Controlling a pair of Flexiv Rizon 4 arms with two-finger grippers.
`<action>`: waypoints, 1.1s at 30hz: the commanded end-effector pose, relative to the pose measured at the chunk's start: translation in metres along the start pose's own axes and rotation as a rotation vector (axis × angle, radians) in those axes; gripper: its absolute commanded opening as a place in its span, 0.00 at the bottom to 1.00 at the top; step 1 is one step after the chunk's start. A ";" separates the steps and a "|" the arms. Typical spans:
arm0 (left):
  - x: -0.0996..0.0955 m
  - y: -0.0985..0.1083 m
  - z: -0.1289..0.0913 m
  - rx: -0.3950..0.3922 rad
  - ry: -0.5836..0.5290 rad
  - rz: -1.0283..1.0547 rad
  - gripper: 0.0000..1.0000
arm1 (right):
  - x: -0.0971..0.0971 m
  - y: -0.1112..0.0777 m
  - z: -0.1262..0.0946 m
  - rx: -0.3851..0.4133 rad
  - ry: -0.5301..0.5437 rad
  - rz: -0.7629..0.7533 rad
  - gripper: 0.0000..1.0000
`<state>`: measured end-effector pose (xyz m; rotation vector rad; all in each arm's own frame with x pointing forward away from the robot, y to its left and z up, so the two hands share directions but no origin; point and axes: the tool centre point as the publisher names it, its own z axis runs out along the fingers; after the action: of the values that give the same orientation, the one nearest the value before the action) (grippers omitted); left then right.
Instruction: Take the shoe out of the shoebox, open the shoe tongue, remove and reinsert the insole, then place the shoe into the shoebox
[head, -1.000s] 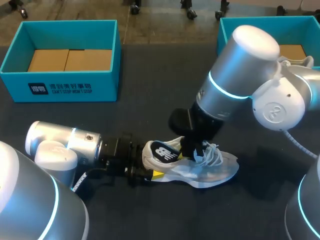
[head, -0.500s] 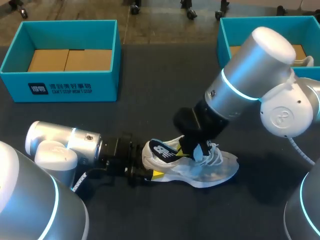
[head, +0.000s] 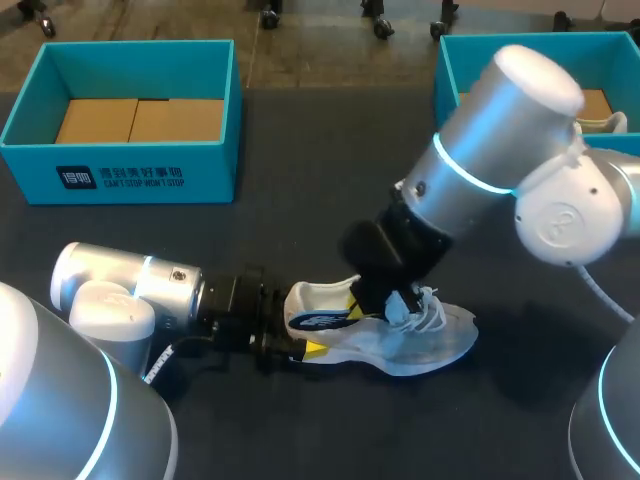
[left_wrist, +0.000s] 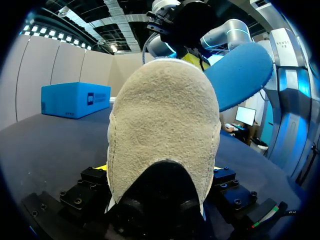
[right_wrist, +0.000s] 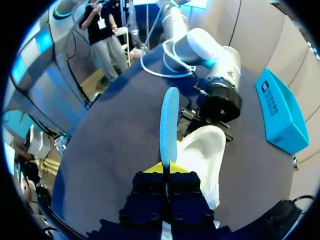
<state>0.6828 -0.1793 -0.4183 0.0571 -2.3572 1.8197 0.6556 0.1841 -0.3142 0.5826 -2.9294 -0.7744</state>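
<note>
A white shoe (head: 430, 342) stands upright on the dark table, heel toward my left arm. My left gripper (head: 290, 336) has its fingers wide apart on either side of the heel (left_wrist: 165, 125) and grips it. From above, my right gripper (head: 392, 298) is shut on one end of the blue insole (head: 318, 321), over the laces. The insole (right_wrist: 168, 120) runs edge-on ahead of the yellow tips (right_wrist: 166, 167), out over the shoe's opening (right_wrist: 202, 150). In the left wrist view the insole (left_wrist: 240, 75) hangs above and beside the heel.
A teal shoebox (head: 130, 175) with a cardboard floor stands at the back left. A second teal box (head: 448, 70) is at the back right, partly behind my right arm, with something white at its edge. Bare table lies in front of and right of the shoe.
The right arm has shifted, and the insole has tilted, its free end still raised above and beside the heel. The left arm and the shoe stayed put.
</note>
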 end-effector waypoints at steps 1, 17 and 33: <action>0.000 -0.001 0.001 -0.002 -0.001 -0.001 0.00 | -0.029 0.015 0.020 0.051 0.066 0.001 0.00; 0.000 -0.001 0.001 -0.002 -0.001 -0.001 0.00 | -0.040 0.005 0.022 0.015 0.127 0.039 0.42; 0.000 -0.001 0.001 -0.002 -0.001 -0.001 0.00 | -0.037 -0.007 0.028 0.092 0.190 0.337 0.52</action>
<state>0.6832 -0.1794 -0.4182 0.0576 -2.3570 1.8200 0.6844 0.1950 -0.3405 0.1581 -2.7918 -0.5782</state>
